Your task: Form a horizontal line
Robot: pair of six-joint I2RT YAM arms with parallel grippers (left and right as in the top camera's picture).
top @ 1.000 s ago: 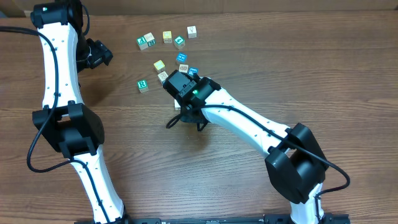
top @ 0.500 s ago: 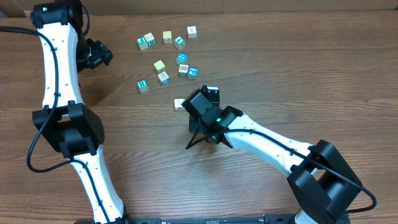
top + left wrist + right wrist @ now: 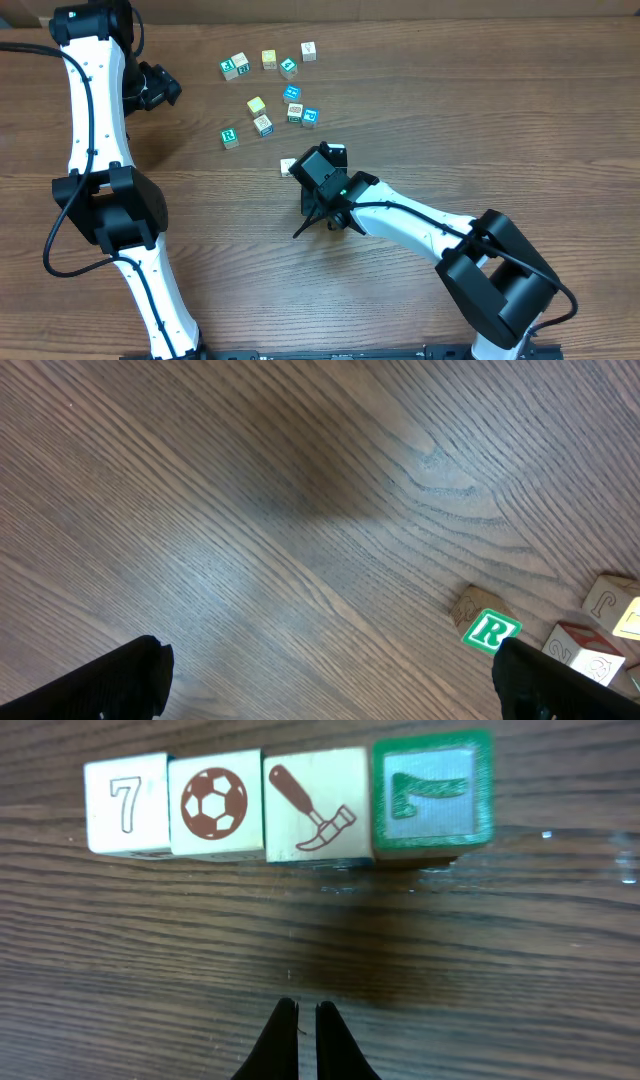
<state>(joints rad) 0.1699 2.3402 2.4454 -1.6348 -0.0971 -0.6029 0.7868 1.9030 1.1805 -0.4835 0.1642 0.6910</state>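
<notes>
1. The right pincer [image 3: 307,1011] has its two fingers drawn all but together, only a sliver of gap between the tips. It holds nothing and touches nothing, sitting just clear of the row on bare wood.
2. The row of cubes [image 3: 288,798] lies straight across the table [image 3: 470,90] in front of that pincer. From one end it runs: a 7 cube [image 3: 126,802], a football cube [image 3: 214,801], a hammer cube [image 3: 313,804] and a green cube [image 3: 432,792]. Each touches its neighbour.
3. From above, the right arm covers most of the row, and only its left end peeks out.
4. I'd judge these cubes light, hard and smooth-faced, not fragile. A nudge would likely slide one and drag its neighbour out of line.
5. The side faces inside the row are blocked by neighbours. Any hold is best taken across the two free faces, front and back, squarely at mid-height.
6. The loose cubes [image 3: 264,95] are scattered farther up the table, well apart from the row.
7. The left pincer [image 3: 330,652] is spread wide and empty, hovering over bare wood near an R cube [image 3: 491,631].
</notes>
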